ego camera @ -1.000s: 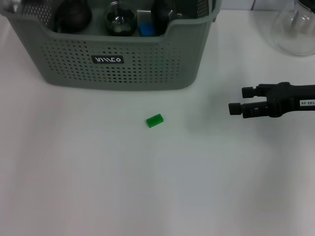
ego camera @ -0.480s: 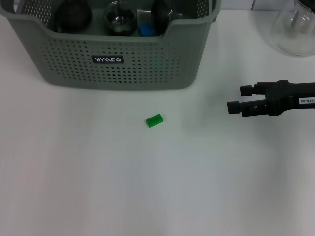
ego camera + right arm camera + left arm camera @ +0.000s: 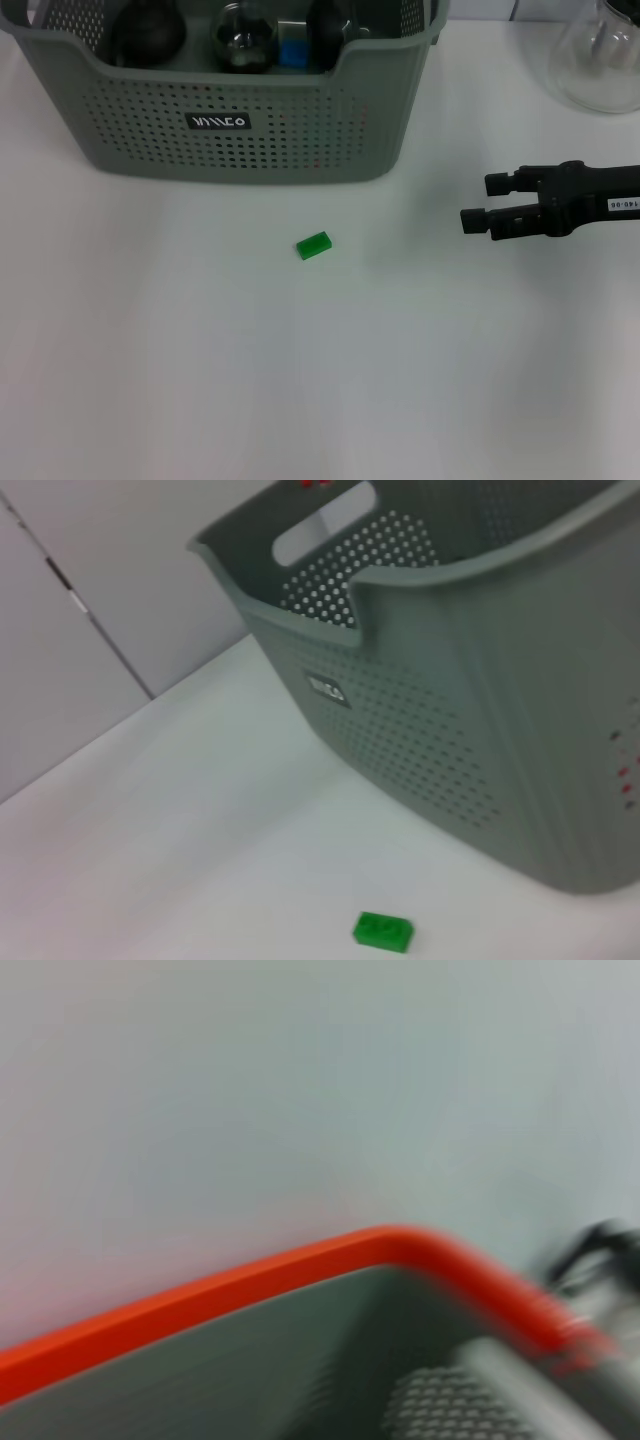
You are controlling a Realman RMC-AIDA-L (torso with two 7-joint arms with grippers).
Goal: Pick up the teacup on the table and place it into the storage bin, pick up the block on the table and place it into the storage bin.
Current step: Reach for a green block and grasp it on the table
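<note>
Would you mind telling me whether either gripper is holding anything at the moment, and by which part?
Nothing is held. The right gripper hangs open and empty above the white table, apart from the small green rectangular block. The left gripper is not visible.

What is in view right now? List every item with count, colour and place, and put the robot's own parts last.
storage bin: one, grey-green, perforated sides, at the far left-centre of the table, black label on its front.
dark rounded items: at least three, black or dark glassy, inside the storage bin; what they are cannot be told.
blue item: one, blue, inside the storage bin among the dark items.
block: one, green, on the table in front of the storage bin, untouched.
glass flask: one, clear, far right corner.
table: one, white.
right claw: one, black, open, right of the block.
left claw: not in view.
</note>
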